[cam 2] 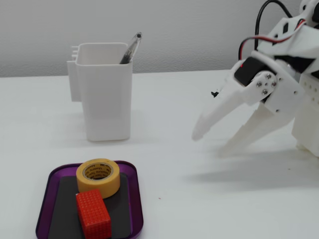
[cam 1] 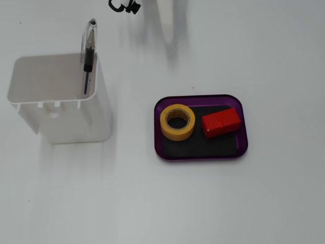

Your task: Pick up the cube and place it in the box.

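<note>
Already the cube (cam 1: 221,122) lies flat on the black base of the box (cam 1: 201,155), in the half farther from the yellow tape roll (cam 1: 177,122) as the top-down fixed view shows it; the roll sits in the same box just beside the cube, with a thin strip of base between them there. From the low fixed view the cube (cam 2: 92,215) is at the near end of the box (cam 2: 137,213) and seems to touch the roll (cam 2: 98,177) behind it, though I cannot tell if they really meet. Beyond the box stands a tall white container (cam 2: 105,89), well apart from it, with a pen (cam 2: 129,49) leaning at its far corner. My gripper (cam 2: 212,143) hangs over the table (cam 2: 199,209) to the right of the box in that low view, well clear of it, fingers (cam 2: 219,111) spread apart, pointing down toward the box side, with nothing between them. Top-down, only a white part and a bit of black cable of my arm (cam 1: 168,18) show at the upper edge.
</note>
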Controlling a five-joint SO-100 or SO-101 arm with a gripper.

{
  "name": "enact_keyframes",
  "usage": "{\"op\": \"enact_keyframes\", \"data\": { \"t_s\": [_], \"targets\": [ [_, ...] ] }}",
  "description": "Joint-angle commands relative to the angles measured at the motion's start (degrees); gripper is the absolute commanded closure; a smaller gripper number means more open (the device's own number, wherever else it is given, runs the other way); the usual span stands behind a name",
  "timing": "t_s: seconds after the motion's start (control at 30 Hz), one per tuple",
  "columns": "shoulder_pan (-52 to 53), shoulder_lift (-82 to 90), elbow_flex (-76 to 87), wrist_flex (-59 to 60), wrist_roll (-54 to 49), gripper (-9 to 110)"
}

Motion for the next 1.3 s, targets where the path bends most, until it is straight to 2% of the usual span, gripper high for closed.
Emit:
{"op": "enact_keyframes", "data": {
  "t_s": [0.0, 0.27, 0.43, 1.27],
  "targets": [
    [0.7, 6.1, 3.1, 0.9, 0.7, 86],
    [0.3, 4.7, 5.6, 1.3, 0.7, 87],
    [0.1, 4.7, 6.3, 1.4, 0.7, 103],
    [0.1, 4.7, 6.6, 0.7, 0.3, 102]
  ]
}}
